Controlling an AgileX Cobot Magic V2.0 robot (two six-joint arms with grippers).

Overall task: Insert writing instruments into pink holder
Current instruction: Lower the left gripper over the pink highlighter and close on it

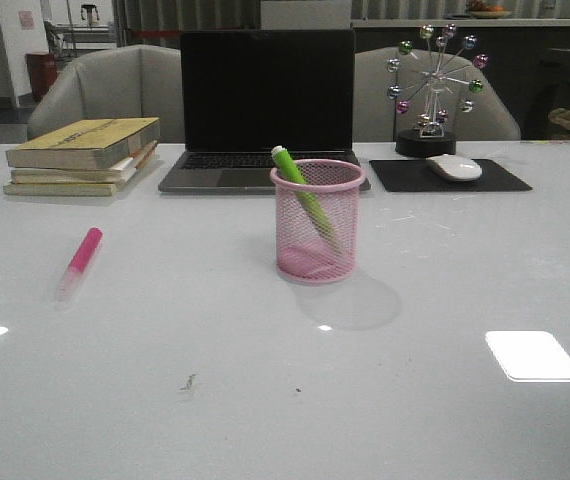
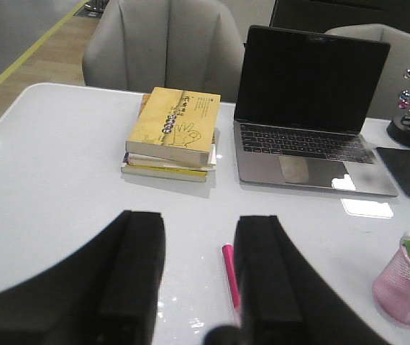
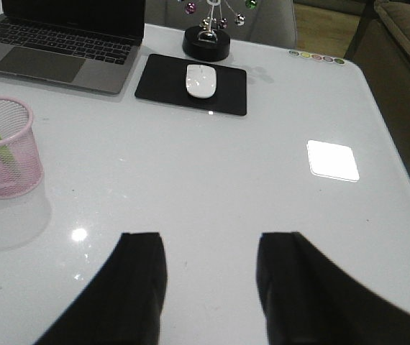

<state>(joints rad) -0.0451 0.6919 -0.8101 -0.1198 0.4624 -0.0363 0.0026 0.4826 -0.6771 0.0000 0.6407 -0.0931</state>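
your pink holder stands upright near the middle of the white desk, just in front of the open laptop. the green marker is already inside it, leaning so its pale end pokes above the rim toward the left side of the front view. the pink marker lies flat on the desk well to the left of the holder, its hot pink half pointing away from you and its clear cap toward you.

your left end effector hangs above the desk with its 2 fingers partly open and nothing between them. in the left wrist view the pink marker shows just beside the inner edge of 1 finger, partly hidden by it, so you cannot tell whether they touch. your right end effector is also partly open and holds nothing, over bare desk to the right of the holder; the holder and green marker show at the edge of that wrist view.

behind the pink marker you have a stack of books with a yellow cover on top. to the right of the laptop a white mouse sits on a black mouse pad, with a small ferris-wheel ornament on a black base behind it. 2 grey chairs stand beyond the desk.
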